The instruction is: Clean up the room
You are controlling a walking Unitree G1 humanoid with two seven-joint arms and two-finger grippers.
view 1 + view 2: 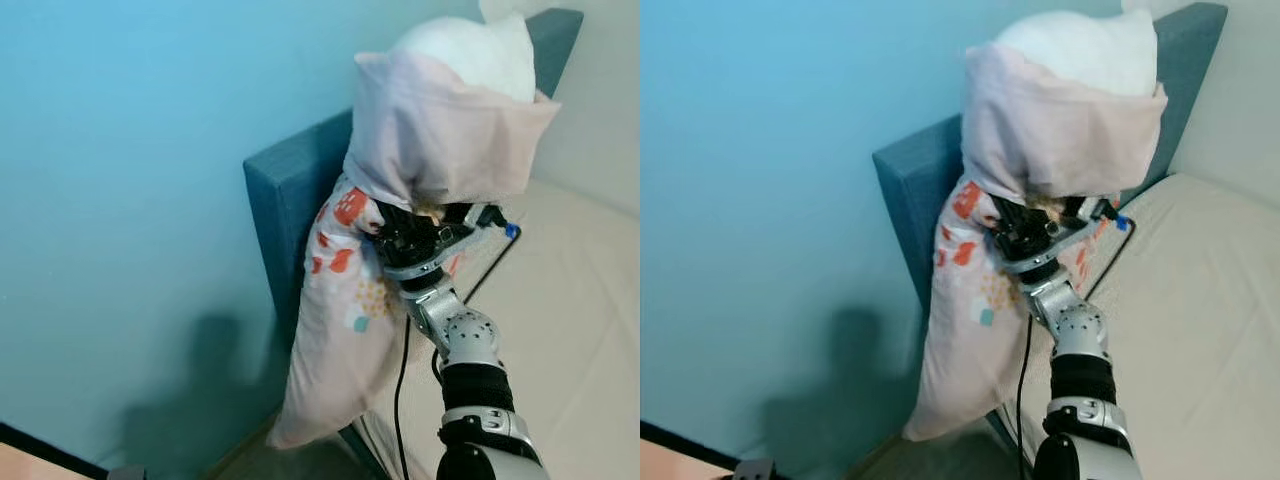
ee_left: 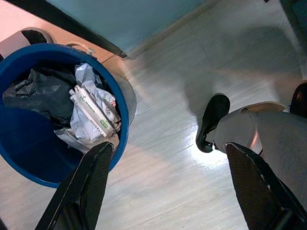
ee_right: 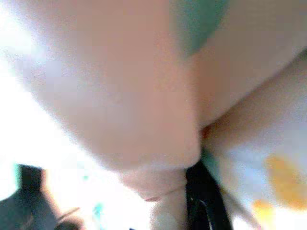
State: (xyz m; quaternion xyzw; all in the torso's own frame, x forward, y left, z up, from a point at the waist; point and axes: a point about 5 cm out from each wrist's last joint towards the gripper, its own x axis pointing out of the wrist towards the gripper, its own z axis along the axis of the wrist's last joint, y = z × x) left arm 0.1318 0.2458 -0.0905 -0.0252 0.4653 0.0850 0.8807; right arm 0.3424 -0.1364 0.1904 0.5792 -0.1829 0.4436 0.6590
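Up high, our right tool (image 1: 425,228) is buried in the folds of a pink pillow (image 1: 440,130), gripping its patterned case, which droops against the blue headboard (image 1: 285,200) beside the bed (image 1: 580,300). Our left tool (image 2: 165,187) hangs with fingers spread over the floor (image 2: 168,96), near a blue bin (image 2: 29,158) of rubbish.

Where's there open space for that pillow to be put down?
The beige mattress beside the right claw lies bare, bordered by the blue headboard. The pillow drapes over the headboard and claw. The left claw hangs above bare floor beside a full bin.
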